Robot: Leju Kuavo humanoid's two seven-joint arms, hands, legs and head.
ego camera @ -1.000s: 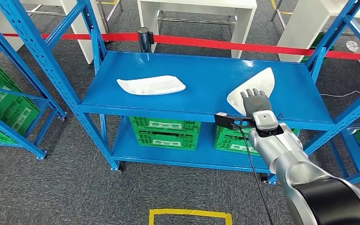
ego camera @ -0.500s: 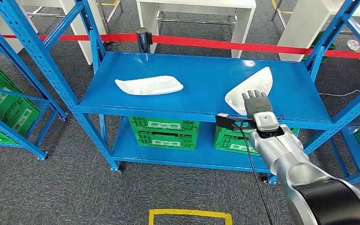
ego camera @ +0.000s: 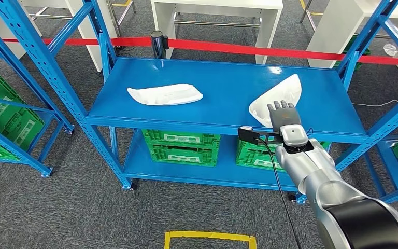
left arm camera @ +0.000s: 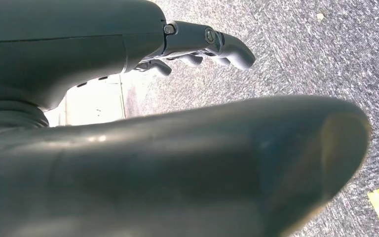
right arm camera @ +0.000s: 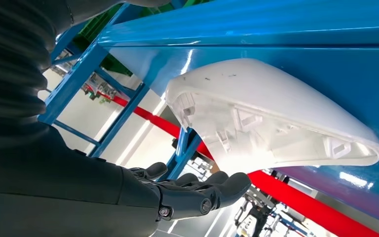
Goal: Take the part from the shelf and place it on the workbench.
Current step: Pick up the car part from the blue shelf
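Two white moulded parts lie on the top board of the blue shelf (ego camera: 228, 83): one at the left (ego camera: 165, 95), one at the right (ego camera: 284, 89). My right hand (ego camera: 283, 114) reaches over the shelf's front edge with its fingers stretched out above the near end of the right part. In the right wrist view the part (right arm camera: 276, 118) rests hollow side up on the board, and the dark fingers (right arm camera: 197, 190) are spread beside it with a gap between, holding nothing. My left hand (left arm camera: 187, 123) hangs over grey carpet, fingers loosely extended and empty.
Green crates (ego camera: 182, 146) stand on the lower board. Blue uprights (ego camera: 378, 36) frame the shelf, and another blue rack (ego camera: 15, 78) stands at the left. Red tape (ego camera: 269, 51) and white tables (ego camera: 217, 10) are behind. A yellow floor mark (ego camera: 210, 239) lies in front.
The whole picture has shifted slightly left. My right hand stays at the near end of the right part and has sunk a little; both parts lie as before.
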